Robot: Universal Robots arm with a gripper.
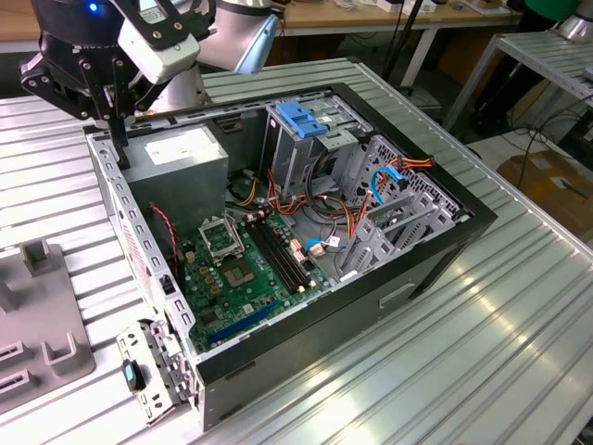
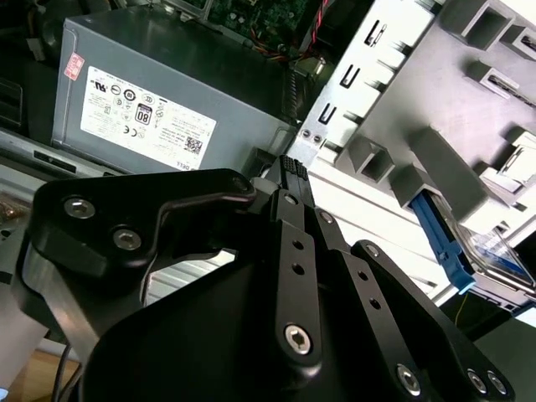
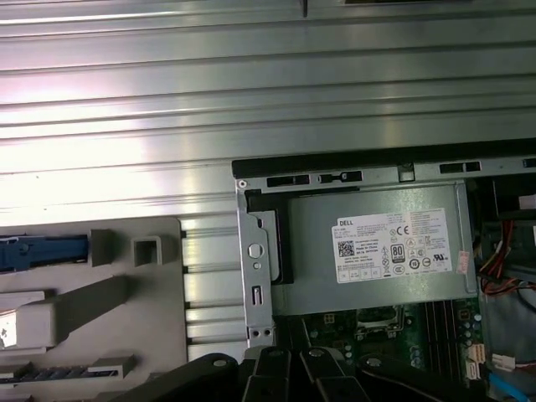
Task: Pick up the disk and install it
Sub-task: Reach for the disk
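Observation:
The disk (image 2: 490, 251) lies in a grey fixture tray (image 2: 469, 109) beside the computer case, and its blue side rail (image 2: 440, 233) faces the gripper. In the first wrist view that blue rail (image 3: 42, 251) sits at the tray's edge (image 3: 159, 335). My gripper (image 2: 291, 172) is shut with nothing between its black fingers. In the exterior view my gripper (image 1: 120, 139) hangs over the case's back corner at that view's left, beside the power supply (image 1: 176, 153). The tray and the disk are off to the gripper's side, apart from it.
The open computer case (image 1: 445, 250) lies on a ribbed aluminium table (image 1: 463, 371). Inside are a green motherboard (image 1: 241, 269), loose cables, and a metal drive cage with a blue plastic top (image 1: 306, 116). A removed metal bracket (image 1: 148, 371) lies near the case's front corner.

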